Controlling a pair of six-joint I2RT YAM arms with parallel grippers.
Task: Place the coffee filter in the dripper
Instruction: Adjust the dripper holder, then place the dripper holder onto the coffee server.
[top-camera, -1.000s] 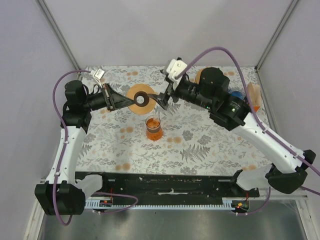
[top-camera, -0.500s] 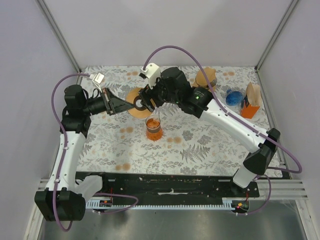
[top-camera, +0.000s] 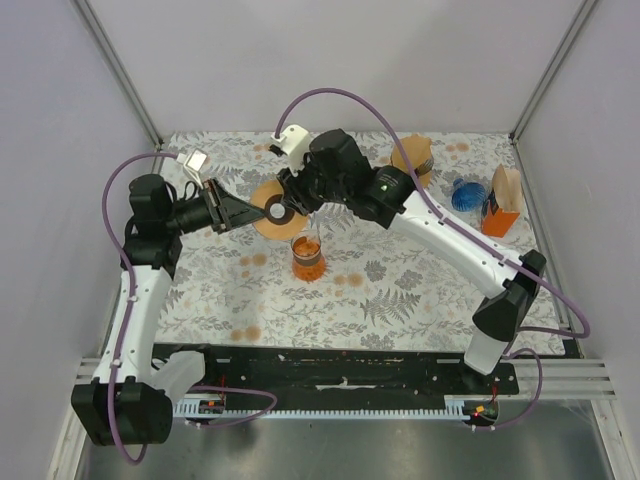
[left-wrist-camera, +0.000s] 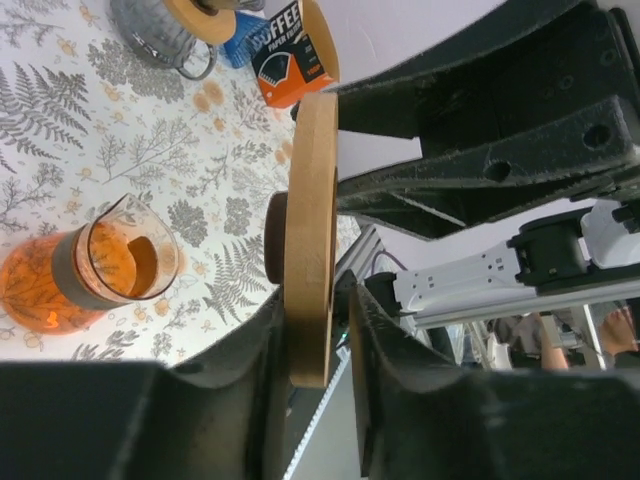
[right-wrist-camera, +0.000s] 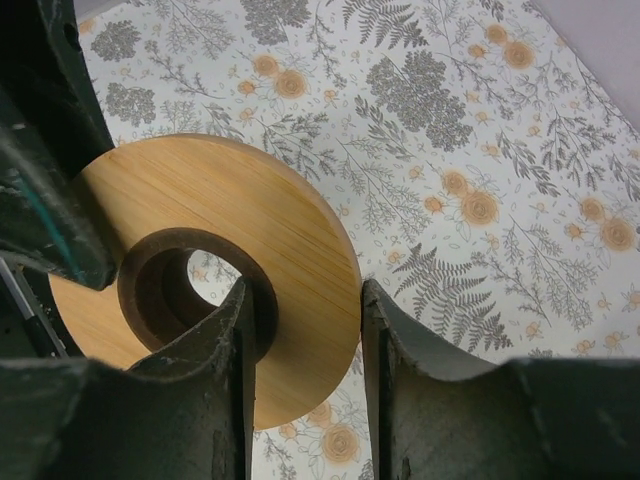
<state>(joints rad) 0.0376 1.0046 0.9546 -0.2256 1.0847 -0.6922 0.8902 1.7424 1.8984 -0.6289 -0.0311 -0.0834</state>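
Note:
A flat wooden ring (top-camera: 268, 228) with a dark collar round its hole hangs above the table, edge-on in the left wrist view (left-wrist-camera: 312, 200). My left gripper (top-camera: 250, 212) (left-wrist-camera: 312, 300) is opening around its rim. My right gripper (top-camera: 283, 208) (right-wrist-camera: 303, 295) straddles the ring's band (right-wrist-camera: 250, 200), one finger in the hole and the other against the outer edge. The coffee filter pack (top-camera: 505, 200) (left-wrist-camera: 295, 50), an orange box, stands at the right. The grey glass dripper (top-camera: 412, 155) (left-wrist-camera: 150, 30) with a wooden collar sits at the back.
A glass carafe (top-camera: 307, 255) (left-wrist-camera: 90, 275) of orange liquid stands just under the ring. A blue object (top-camera: 465, 193) lies beside the filter pack. The floral cloth (top-camera: 400, 290) covers the table, and grey walls close in the sides and back.
The right arm swung left over the ring and its jaws narrowed onto the ring's band. The left gripper began to let go of the ring after shifting it slightly toward the carafe.

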